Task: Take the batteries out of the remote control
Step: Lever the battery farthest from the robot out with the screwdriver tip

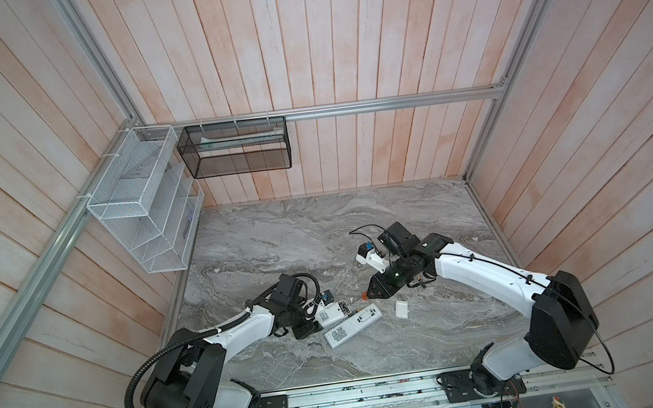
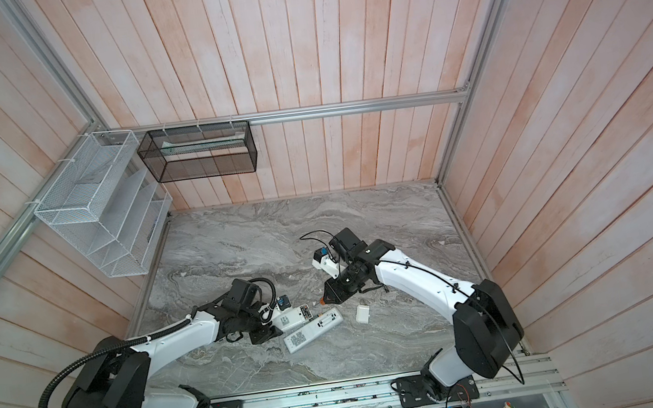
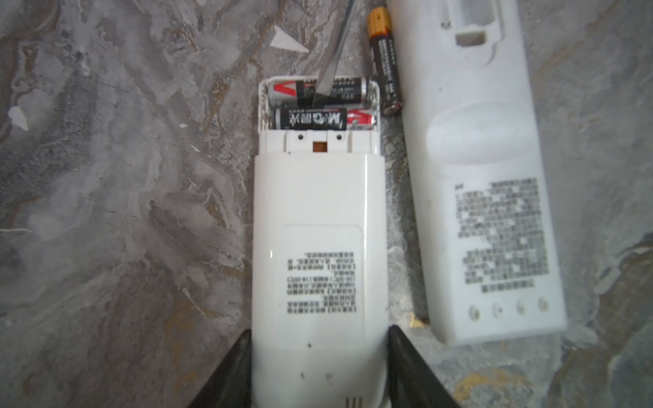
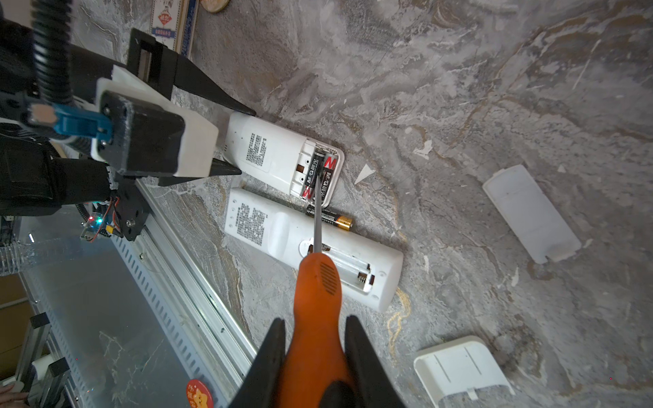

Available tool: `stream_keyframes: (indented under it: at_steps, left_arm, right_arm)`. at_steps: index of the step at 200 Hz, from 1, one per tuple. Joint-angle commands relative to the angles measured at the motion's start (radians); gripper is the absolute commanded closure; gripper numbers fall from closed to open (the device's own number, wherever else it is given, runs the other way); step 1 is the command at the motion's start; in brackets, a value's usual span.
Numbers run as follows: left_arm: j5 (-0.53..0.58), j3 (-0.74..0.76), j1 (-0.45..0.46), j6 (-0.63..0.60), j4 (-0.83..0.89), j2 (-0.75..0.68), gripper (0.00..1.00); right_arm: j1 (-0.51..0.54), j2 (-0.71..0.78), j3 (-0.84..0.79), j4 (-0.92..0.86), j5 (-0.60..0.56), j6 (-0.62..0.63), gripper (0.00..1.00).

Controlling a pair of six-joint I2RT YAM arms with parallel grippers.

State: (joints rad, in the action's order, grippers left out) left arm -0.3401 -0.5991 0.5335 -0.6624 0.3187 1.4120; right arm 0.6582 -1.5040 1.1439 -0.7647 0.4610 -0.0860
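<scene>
My left gripper [image 3: 319, 330] is shut on the near end of a white remote control [image 3: 318, 219] lying face down, its compartment open. Two black-and-red batteries [image 3: 311, 120] sit inside it. A third battery [image 3: 383, 60] with a gold end lies loose between this remote and a second white remote [image 3: 487, 212], whose compartment [image 4: 349, 268] is empty. My right gripper [image 4: 315, 319] is shut on an orange-handled screwdriver [image 4: 318, 282]. The screwdriver's blade [image 3: 328, 70] rests on the batteries in the held remote. In both top views the grippers are apart.
Two white covers [image 4: 531, 217] [image 4: 463, 371] lie on the marble table to the right of the remotes; in the top views I make out only one cover [image 1: 402, 310]. A white wire basket [image 1: 140, 201] and a black mesh basket [image 1: 235, 148] hang on the back-left walls. A metal rail [image 4: 176, 247] runs along the table's front edge.
</scene>
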Motion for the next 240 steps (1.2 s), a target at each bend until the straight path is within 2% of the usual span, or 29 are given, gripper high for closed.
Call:
stream_keyframes:
  at_steps: [1, 48, 96, 129, 158, 206, 240]
  left_arm:
    - [-0.003, -0.001, 0.008, -0.020, 0.012, 0.012, 0.50]
    - [0.015, 0.001, 0.009, -0.019, 0.009, -0.002, 0.50]
    - [0.024, -0.008, 0.009, 0.005, 0.005, 0.013, 0.50]
    - [0.024, -0.021, 0.010, 0.014, 0.006, 0.031, 0.50]
    - [0.027, -0.018, 0.011, 0.014, 0.002, 0.026, 0.50]
    - [0.032, -0.015, 0.009, 0.014, 0.000, 0.021, 0.50]
    - [0.031, -0.010, 0.009, 0.010, -0.005, 0.015, 0.50]
  right_arm:
    - [0.005, -0.080, 0.042, -0.118, 0.072, 0.015, 0.94]
    - [0.050, -0.195, 0.280, -0.273, -0.067, 0.044, 0.94]
    - [0.231, -0.310, 0.408, -0.326, -0.174, -0.002, 0.94]
    - [0.306, -0.411, 0.542, -0.408, -0.292, -0.065, 0.94]
    - [0.363, -0.463, 0.619, -0.432, -0.350, -0.100, 0.94]
    - [0.400, -0.486, 0.661, -0.406, -0.329, -0.131, 0.94]
    - [0.357, -0.435, 0.612, -0.404, -0.342, -0.117, 0.94]
